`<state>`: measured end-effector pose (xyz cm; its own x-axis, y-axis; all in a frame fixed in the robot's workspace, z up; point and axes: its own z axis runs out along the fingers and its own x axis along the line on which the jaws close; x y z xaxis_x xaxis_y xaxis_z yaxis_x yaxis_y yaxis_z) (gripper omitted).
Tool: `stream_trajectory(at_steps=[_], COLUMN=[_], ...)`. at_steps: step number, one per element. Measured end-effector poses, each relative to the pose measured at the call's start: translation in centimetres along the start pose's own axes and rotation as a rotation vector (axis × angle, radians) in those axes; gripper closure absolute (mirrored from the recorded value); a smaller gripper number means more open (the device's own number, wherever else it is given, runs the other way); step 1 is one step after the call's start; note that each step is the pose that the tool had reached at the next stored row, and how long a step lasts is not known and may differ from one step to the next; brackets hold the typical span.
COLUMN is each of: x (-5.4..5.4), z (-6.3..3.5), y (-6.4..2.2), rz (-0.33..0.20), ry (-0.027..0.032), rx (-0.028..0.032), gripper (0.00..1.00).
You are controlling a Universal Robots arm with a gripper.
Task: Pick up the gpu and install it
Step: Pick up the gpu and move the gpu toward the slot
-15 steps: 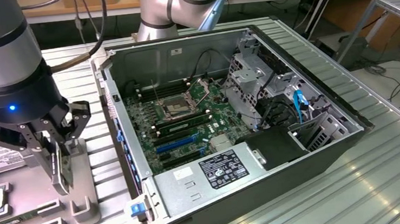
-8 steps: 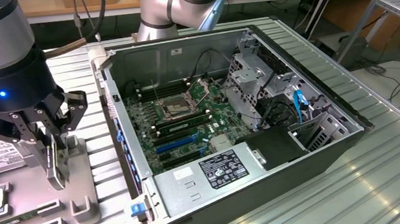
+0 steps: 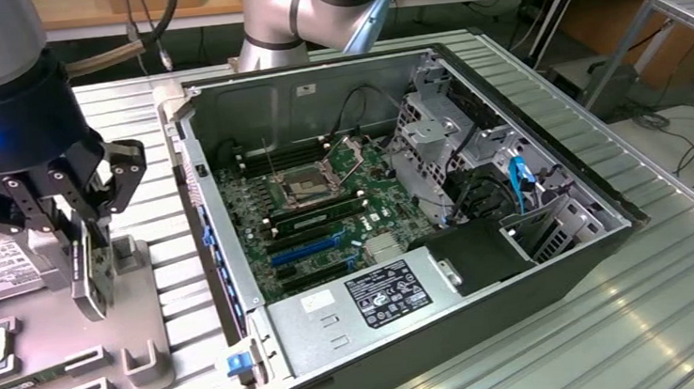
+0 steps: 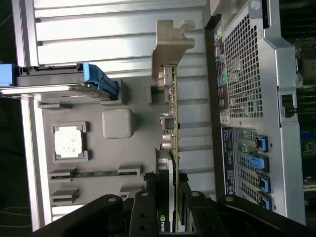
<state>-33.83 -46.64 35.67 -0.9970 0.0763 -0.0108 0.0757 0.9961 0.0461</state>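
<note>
Gpu [image 3: 92,294] pinched by its two flat faces between the fingers of the gripper [image 3: 84,241], jaws partly closed, just wide enough for the thin card. Reaching out sideways from the fingers, roughly level, over the grey tray [image 3: 143,307] at the exterior view's left. Clear of the tray or touching it with the lower edge: cannot tell. Seen edge-on in the wrist view, with the silver bracket [image 4: 170,47] at the end far from the fingers [image 4: 143,212] and a green-and-white logo on the end nearest them. Lying in pockets of the tray: a hard drive [image 4: 59,81] in a blue frame, a square processor chip [image 4: 69,140], a narrow memory stick [image 4: 94,174]. Just beside the tray, toward the exterior view's right, an open computer case [image 3: 546,168] on a ribbed metal table [image 3: 659,318], motherboard [image 3: 323,206] bared, power supply [image 3: 369,296] with its label up near the front corner. Card outside the case, well apart from the motherboard slots.
</note>
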Motion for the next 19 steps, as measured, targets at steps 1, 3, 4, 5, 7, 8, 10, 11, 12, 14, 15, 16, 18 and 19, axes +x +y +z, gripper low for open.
stream_trajectory(at_steps=[1,3,4,5,7,8,10,11,12,14,15,16,18,19], x=[0.0,0.0,0.0,0.0,0.0,0.0,0.0,0.0,0.0,0.0,0.0,0.0,0.0,0.0], z=[-0.25,-0.58,-0.73,-0.88,-1.48,-1.64,-1.94,-2.10,-2.27,-2.56,-2.73,-2.91,-3.38,-3.63], y=[0.01,0.03,0.03,0.04,0.07,0.08,0.09,0.10,0.10,0.12,0.13,0.13,0.16,0.17], rz=[0.000,0.000,0.000,0.000,0.000,0.000,0.000,0.000,0.000,0.000,0.000,0.000,0.000,0.000], ry=[0.0001,0.0001,0.0001,0.0001,0.0003,0.0003,0.0004,0.0005,0.0005,0.0004,0.0005,0.0005,0.0006,0.0006], rx=[0.0000,0.0000,0.0000,-0.0001,0.0000,0.0000,0.0000,0.0001,0.0001,0.0000,0.0001,0.0001,0.0000,0.0000], gripper=[0.73,0.73,0.73,0.73,0.73,0.73,0.73,0.73,0.73,0.73,0.73,0.73,0.73,0.73])
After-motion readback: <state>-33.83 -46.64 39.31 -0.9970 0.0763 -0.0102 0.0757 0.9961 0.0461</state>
